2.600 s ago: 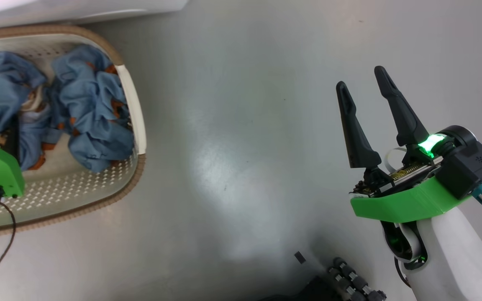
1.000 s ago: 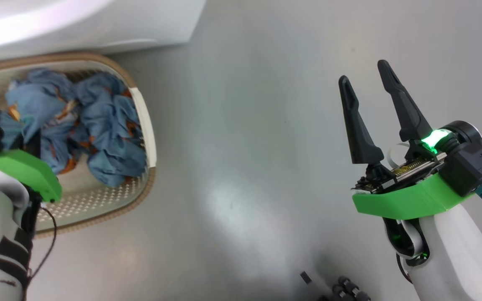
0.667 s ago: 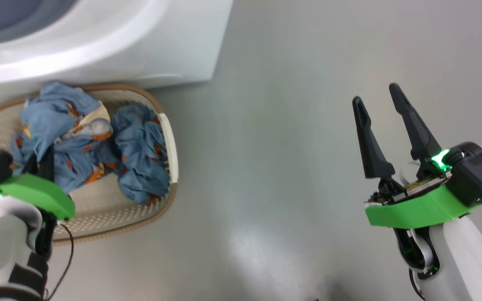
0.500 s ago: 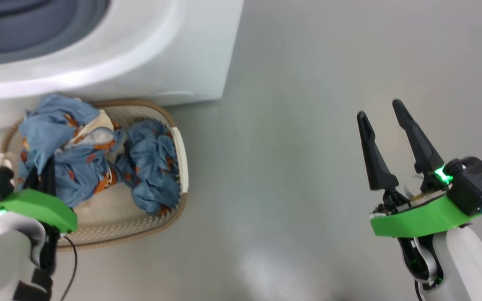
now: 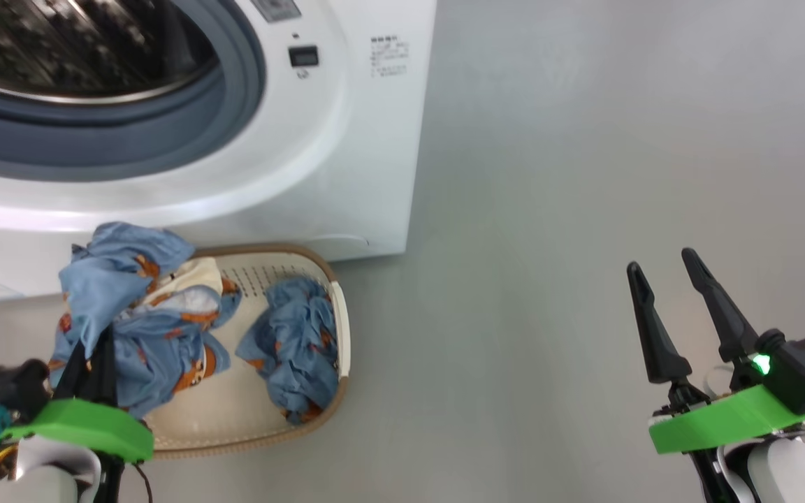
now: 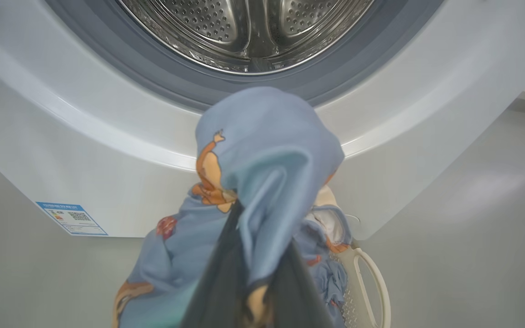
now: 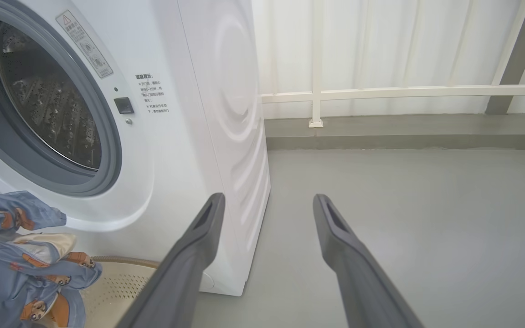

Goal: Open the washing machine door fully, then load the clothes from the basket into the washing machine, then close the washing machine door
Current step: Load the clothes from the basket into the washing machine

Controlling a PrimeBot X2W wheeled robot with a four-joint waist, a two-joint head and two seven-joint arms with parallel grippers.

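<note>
My left gripper (image 5: 95, 349) is shut on one of the clothes, a light blue garment (image 5: 140, 300) with orange figures. The garment is lifted above the left end of the cream basket (image 5: 235, 419). In the left wrist view this garment (image 6: 267, 155) drapes over my dark fingers (image 6: 223, 278), just below the steel drum (image 6: 253, 32). A second garment (image 5: 298, 356) lies in the basket's right end. The white washing machine (image 5: 346, 140) stands behind the basket with its drum mouth uncovered. The washing machine door is out of view. My right gripper (image 5: 675, 279) hangs open over bare floor, far to the right.
A blue-white label sticker (image 6: 71, 218) sits low on the washer's front. Grey floor (image 5: 549, 209) spreads to the right of the machine. A white rail with curtains (image 7: 404, 91) and a low kerb close the far side.
The head camera has tilted up, bringing the washer's drum into view. My left gripper has lifted the garment up out of the basket toward the machine. The right gripper stays open.
</note>
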